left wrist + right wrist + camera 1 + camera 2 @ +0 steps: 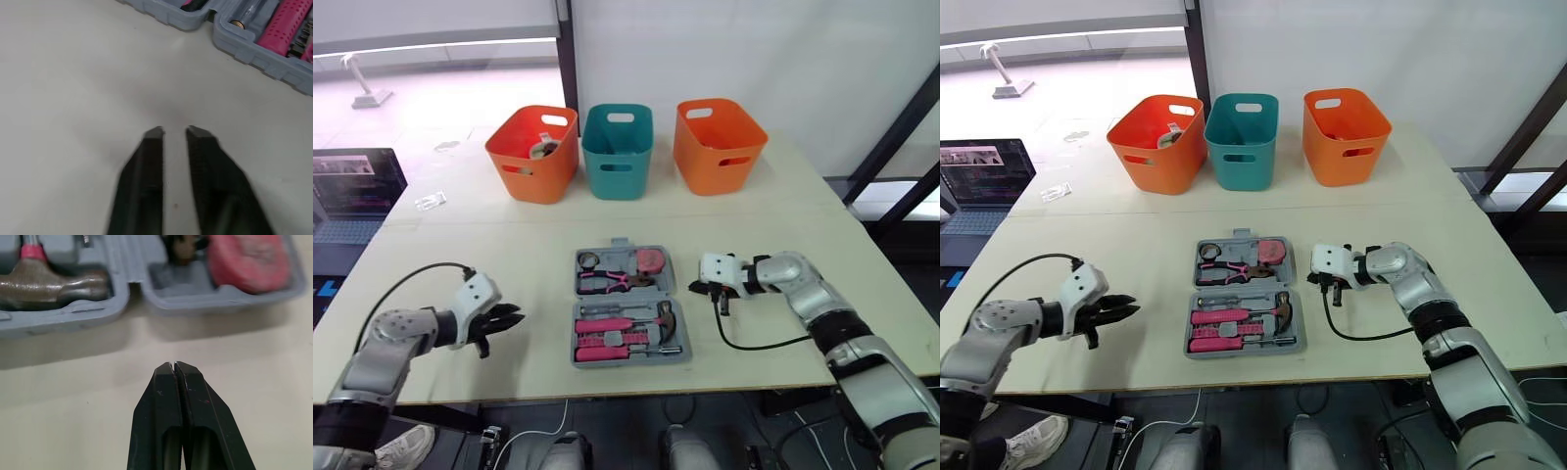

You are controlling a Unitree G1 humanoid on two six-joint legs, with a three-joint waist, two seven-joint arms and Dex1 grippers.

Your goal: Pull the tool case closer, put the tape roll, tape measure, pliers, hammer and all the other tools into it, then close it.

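From the head, the tool case (628, 308) lies open near the front of the bench (460, 235). The hammer (664, 315), pliers (612, 282) and pink tape measure (651, 260) are inside. I think mostly closing is left. A teal bin (618, 166) stands far behind, not in the way.

From the left wrist, the left jaws are a little apart and empty, beside the case.

From the right wrist, the right jaws are pressed together and empty, pointing at the case's side.
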